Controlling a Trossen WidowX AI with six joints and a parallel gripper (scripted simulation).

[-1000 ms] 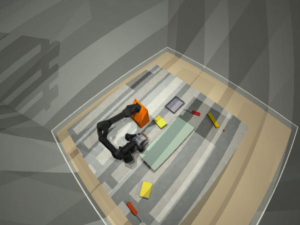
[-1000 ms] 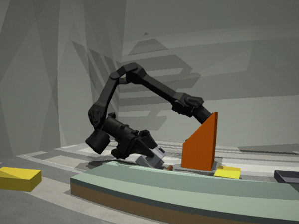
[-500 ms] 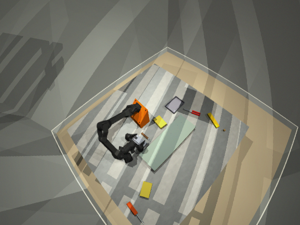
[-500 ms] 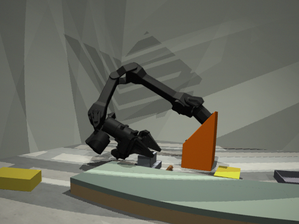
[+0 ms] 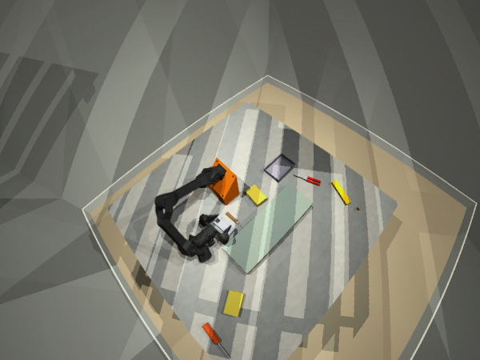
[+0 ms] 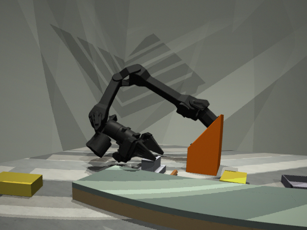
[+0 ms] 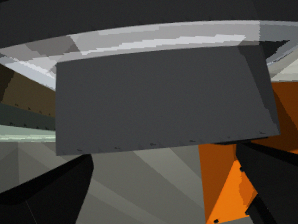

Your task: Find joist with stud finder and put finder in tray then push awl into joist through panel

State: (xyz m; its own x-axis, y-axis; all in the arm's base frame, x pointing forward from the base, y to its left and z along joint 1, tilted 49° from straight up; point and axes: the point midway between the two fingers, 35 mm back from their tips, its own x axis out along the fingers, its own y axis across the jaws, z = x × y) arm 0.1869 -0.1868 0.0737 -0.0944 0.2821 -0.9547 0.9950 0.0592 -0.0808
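Observation:
The stud finder [image 5: 219, 224] [image 6: 148, 165] [image 7: 160, 100], a grey block on a wider pale base, stands on the floor beside the panel's near left end. My gripper [image 5: 227, 226] [image 6: 158, 156] [image 7: 164, 155] is open and tilted down, its fingertips around the level of the block's top. Nothing is held. The awl [image 5: 231, 217] [image 6: 174, 173], with a brown-orange handle, lies just beyond the stud finder, its thin tip towards the panel. The pale green floor panel [image 5: 270, 231] [image 6: 158, 182] shows no clear hole. The dark-rimmed tray [image 5: 271, 176] [image 6: 287, 182] holds nothing. The joist is hidden.
An orange wedge-shaped stand [image 5: 225, 187] [image 6: 204, 156] is at the arm's base. Yellow blocks [image 5: 256, 194] [image 5: 234, 303] lie near the panel. Red-handled pliers [image 5: 314, 179], a yellow bar [image 5: 341, 192], a tiny brown piece [image 5: 358, 208] and an orange-handled screwdriver [image 5: 211, 333] lie farther out.

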